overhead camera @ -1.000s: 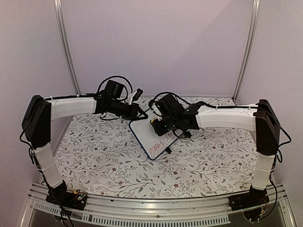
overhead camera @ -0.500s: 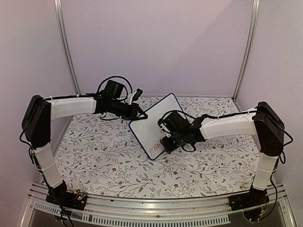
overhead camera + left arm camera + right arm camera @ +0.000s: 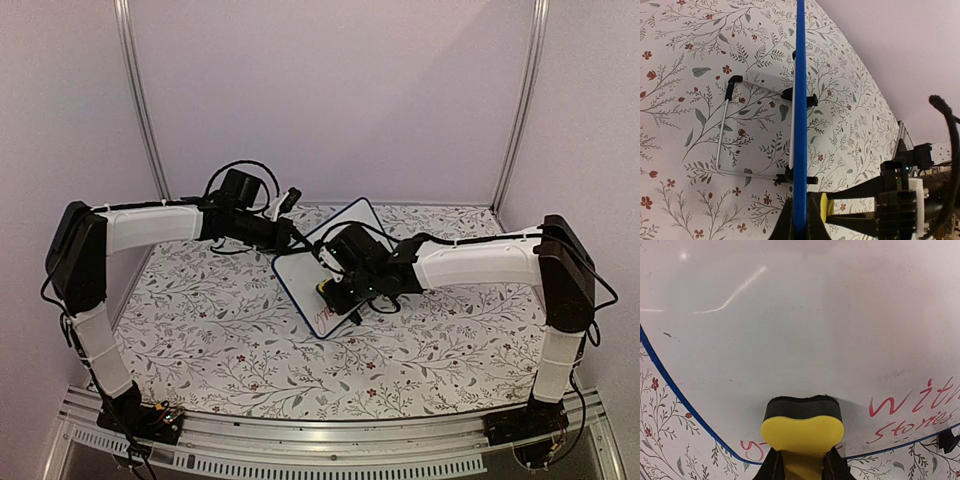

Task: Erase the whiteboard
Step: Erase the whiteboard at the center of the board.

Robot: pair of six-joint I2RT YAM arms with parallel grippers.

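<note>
Sponge [image 3: 802,427] shifted left, seemingly touching whiteboard [image 3: 790,340]

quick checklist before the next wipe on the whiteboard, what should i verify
1. Left tool shut on the whiteboard edge: ok.
2. Right tool shut on the yellow eraser: ok.
3. Eraser's dark pad against the board face: ok, it looks pressed on.
4. Board wiped clean: not ok, red writing shows right of the eraser, with a trace to its left.
5. Wire stand resting on the table: cannot tell.
</note>
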